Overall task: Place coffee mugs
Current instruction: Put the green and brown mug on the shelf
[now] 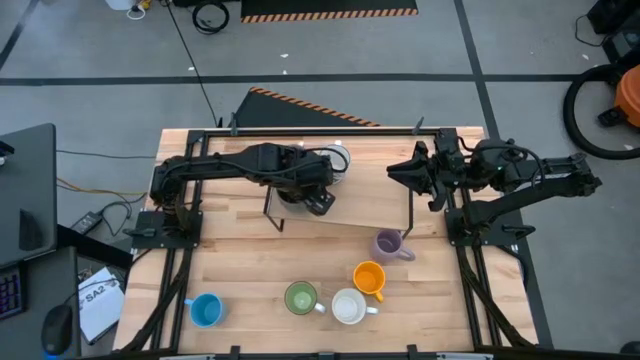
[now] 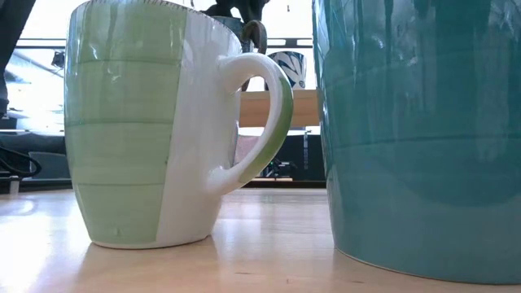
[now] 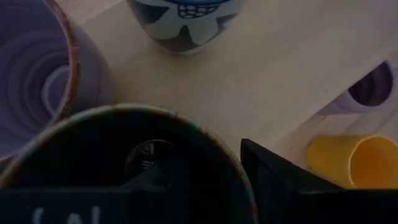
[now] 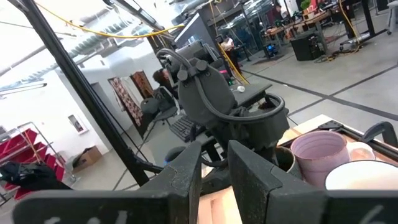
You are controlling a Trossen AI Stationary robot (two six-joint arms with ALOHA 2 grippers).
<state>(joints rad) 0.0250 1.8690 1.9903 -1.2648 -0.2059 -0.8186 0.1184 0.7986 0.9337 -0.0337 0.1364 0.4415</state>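
A dark brown mug [image 3: 93,140] sits under my left gripper [image 1: 318,200] over the raised wooden shelf [image 1: 370,205]. The gripper is open. One finger [image 3: 155,174] is inside the mug and the other finger [image 3: 273,171] is outside its rim. A lavender mug [image 3: 31,74] and a patterned white mug [image 3: 183,22] stand upright on the shelf beside it. On the table below stand a second lavender mug [image 1: 390,245], an orange mug [image 1: 370,278], a green mug [image 1: 300,298], a white mug [image 1: 348,306] and a blue mug [image 1: 205,310]. My right gripper [image 1: 392,172] waits at the shelf's right end, slightly open and holding nothing. My left gripper comes at the dark brown mug from above, slanting down, with its fingers astride the rim [image 3: 239,180]. The outer finger stands right beside the rim and the inner one is apart from the wall. I cannot tell whether either finger touches the mug.
The shelf stands on thin metal legs [image 1: 270,212] across the middle of the table. The green mug [image 2: 138,122] and the white mug [image 2: 423,130], teal on its outside, fill the low view near the front edge. Bare wood lies left of the green mug.
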